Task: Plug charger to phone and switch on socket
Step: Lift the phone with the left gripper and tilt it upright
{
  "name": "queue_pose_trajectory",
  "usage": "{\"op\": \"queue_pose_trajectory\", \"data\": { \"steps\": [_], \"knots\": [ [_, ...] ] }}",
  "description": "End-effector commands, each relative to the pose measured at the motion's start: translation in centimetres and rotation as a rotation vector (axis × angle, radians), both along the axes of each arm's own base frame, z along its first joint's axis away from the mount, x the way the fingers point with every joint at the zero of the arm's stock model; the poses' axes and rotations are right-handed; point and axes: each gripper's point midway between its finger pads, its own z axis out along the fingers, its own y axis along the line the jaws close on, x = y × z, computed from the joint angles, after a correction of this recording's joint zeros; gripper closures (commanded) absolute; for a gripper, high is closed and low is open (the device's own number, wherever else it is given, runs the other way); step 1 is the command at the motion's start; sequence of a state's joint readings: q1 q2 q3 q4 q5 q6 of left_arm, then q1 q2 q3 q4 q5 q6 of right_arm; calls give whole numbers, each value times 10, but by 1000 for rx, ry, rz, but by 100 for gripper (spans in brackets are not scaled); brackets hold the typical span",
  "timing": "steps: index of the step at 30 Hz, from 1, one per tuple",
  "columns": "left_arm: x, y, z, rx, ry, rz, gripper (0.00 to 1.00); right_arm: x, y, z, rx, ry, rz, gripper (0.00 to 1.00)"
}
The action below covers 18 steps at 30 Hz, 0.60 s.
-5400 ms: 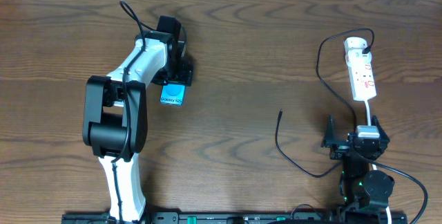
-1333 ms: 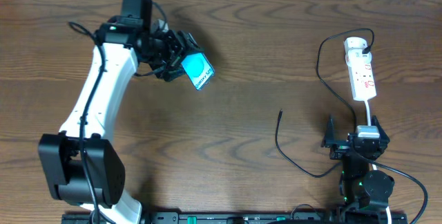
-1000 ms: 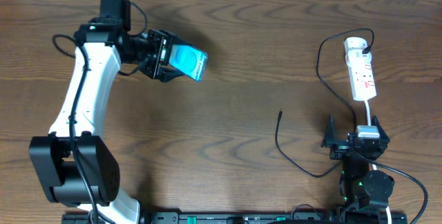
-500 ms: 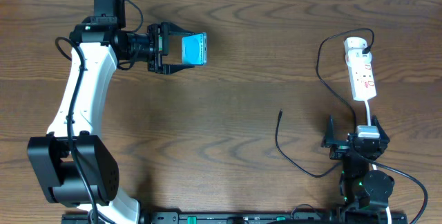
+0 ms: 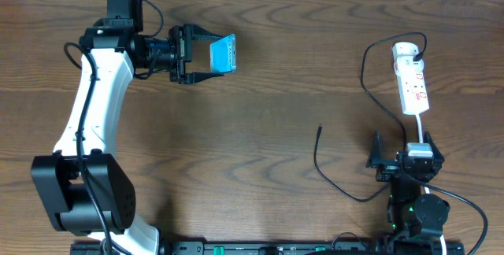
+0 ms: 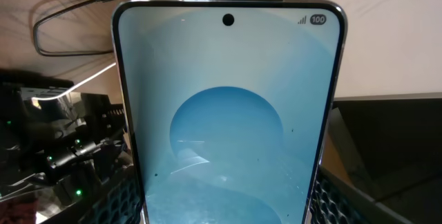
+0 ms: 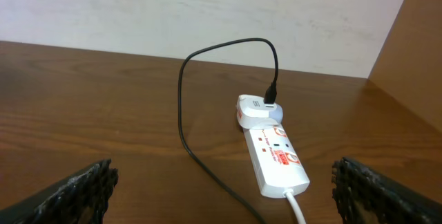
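arm on the left reaches from its base away across the counter (image 5: 268, 97), wrist bent sideways so the left gripper (image 5: 211, 53) lies level, clamped on the lower end of the phone (image 5: 223, 53), whose lit blue screen faces back toward the gripper. right gripper (image 5: 402, 149) sits low on its folded arm, jaws spread wide around nothing, with the socket (image 5: 412, 78) straight ahead of it and the charger (image 5: 317, 160) tip lying off to its left. a small "100" at the phone's top corner reads in the left wrist view; the socket's red print is too small to read.
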State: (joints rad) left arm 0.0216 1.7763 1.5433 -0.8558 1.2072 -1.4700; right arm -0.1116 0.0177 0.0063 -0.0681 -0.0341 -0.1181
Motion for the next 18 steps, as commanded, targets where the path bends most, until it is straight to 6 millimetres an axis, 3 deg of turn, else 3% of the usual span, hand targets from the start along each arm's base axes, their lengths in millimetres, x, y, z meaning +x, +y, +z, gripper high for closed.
{"op": "queue_pose_trajectory", "data": {
  "steps": [1, 9, 18],
  "knots": [
    [-6, -3, 15, -47, -15, -15, 93, 0, 5, -1, -10, 2, 25, 1],
    [-3, 0, 9, 4, -69, -20, 93, 0, 5, -1, -10, 2, 25, 1],
    [13, 26, -30, 309, -201, 1, 93, 0, 5, -1, -10, 2, 25, 1]
  ]
}}
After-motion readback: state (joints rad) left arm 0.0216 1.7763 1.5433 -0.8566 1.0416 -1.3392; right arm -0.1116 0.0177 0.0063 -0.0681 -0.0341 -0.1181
